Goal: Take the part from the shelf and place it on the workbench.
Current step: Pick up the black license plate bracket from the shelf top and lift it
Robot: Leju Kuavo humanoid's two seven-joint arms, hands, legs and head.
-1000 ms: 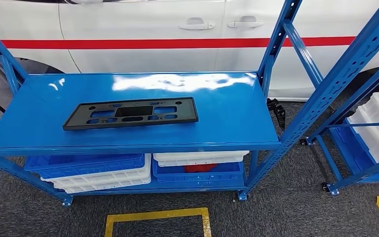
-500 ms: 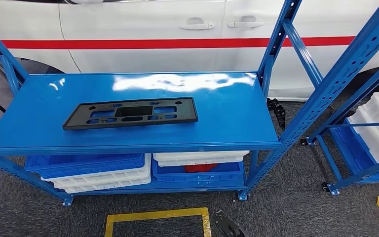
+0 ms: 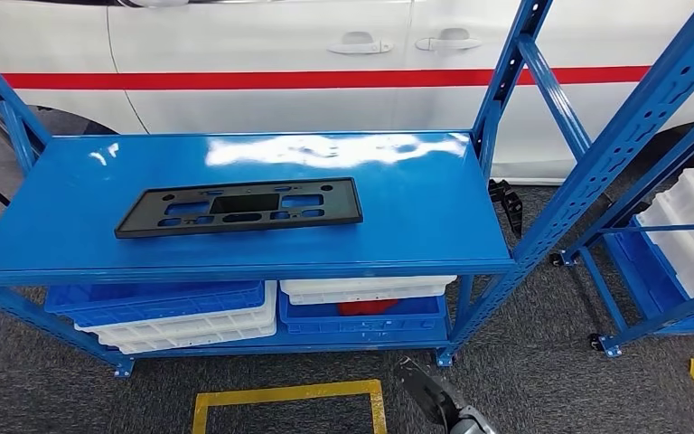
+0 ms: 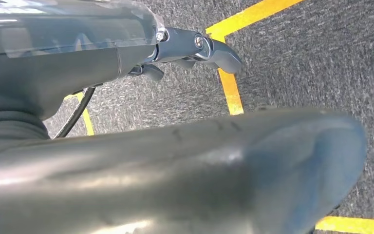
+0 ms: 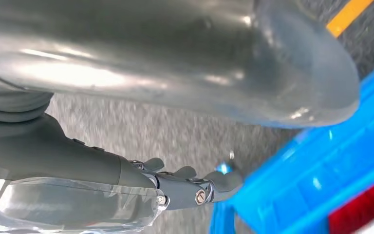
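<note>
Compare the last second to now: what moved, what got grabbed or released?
Only the right hand moved: absent a second ago, it rose from the bottom edge of the head view toward the blue shelf, holding nothing. Nothing was gripped or released. The black part lies on the shelf top as before; the bins below are unchanged.

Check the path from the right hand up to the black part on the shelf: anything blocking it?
The right hand is low, in front of the shelf's lower level. The black part lies flat, alone on the blue top shelf. The shelf's front edge stands between them, so the hand probably must rise over it. Nothing else visible blocks.
</note>
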